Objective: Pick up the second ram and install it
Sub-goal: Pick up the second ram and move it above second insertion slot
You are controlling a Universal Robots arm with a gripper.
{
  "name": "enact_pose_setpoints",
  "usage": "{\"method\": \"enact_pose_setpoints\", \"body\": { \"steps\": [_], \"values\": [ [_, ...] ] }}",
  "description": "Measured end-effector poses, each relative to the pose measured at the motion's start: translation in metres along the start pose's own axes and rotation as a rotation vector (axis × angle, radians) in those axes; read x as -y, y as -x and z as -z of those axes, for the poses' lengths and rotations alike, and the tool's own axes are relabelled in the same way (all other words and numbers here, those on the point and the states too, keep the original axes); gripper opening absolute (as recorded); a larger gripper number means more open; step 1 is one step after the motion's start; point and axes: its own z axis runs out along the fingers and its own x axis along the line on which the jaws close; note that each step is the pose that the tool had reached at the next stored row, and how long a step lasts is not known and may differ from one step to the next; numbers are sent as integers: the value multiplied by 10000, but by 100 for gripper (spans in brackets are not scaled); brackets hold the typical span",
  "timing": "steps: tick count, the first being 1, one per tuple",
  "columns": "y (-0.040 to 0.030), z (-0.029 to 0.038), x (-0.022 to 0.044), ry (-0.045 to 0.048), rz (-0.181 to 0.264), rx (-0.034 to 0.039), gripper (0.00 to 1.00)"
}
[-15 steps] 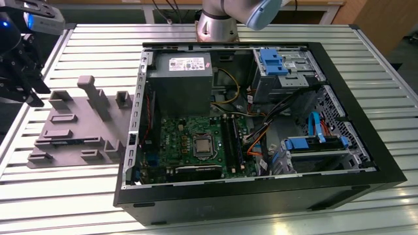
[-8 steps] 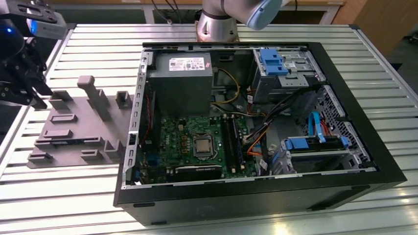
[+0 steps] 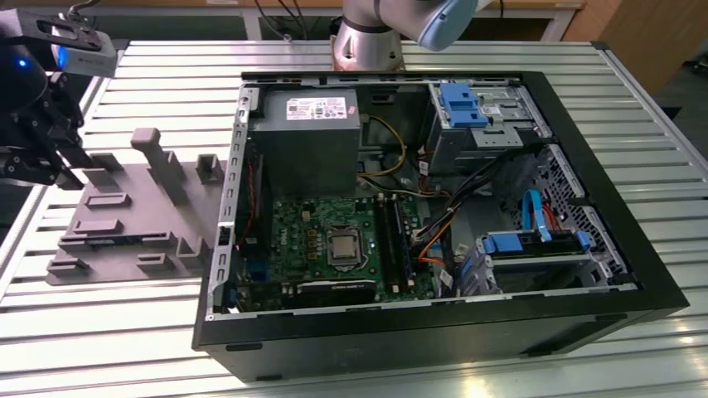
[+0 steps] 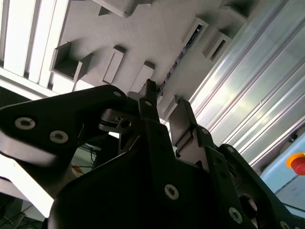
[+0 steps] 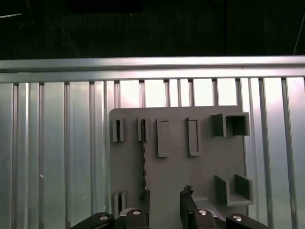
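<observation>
Now your pincer [image 5: 164, 205], spread, hovers near the second ram [image 5: 143, 157], slotted edge-up in the gray holder [image 5: 205, 162], likely for gripping.

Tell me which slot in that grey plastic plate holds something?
The narrow slot beside the two wider ones: it alone holds a thin dark memory stick, standing on edge.

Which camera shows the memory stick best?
The first wrist view: the second ram runs as a thin dark line, edge-on, along the grey holder. The second wrist view shows a slanted strip of it beyond the tool. In the exterior view it is too small to tell.
</observation>
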Motion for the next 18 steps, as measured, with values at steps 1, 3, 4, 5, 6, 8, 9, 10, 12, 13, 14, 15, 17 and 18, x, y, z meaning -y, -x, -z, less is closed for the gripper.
{"method": "enact_pose_setpoints", "body": {
  "steps": [1,3,4,5,6,8,9,10,12,13,14,15,17,18],
  "values": [
    [0,-5,0,-2,0,2,38],
    [-1,-9,1,-2,0,2,38],
    [-1,-9,0,-2,0,2,38],
    [-1,-9,1,-2,0,1,38],
    [-1,-10,1,-2,0,2,38],
    [-1,-15,1,-4,0,3,38],
    [-1,-20,1,-7,0,4,38],
    [-2,-25,1,-10,1,4,38],
    [-3,-39,2,-17,1,3,38],
    [-4,-49,2,-20,2,2,38],
    [-5,-60,3,-23,2,2,38],
    [-6,-75,3,-24,2,2,38],
    [-10,-111,3,-24,0,2,38],
    [-14,-129,3,-26,0,2,38]
  ]
}}
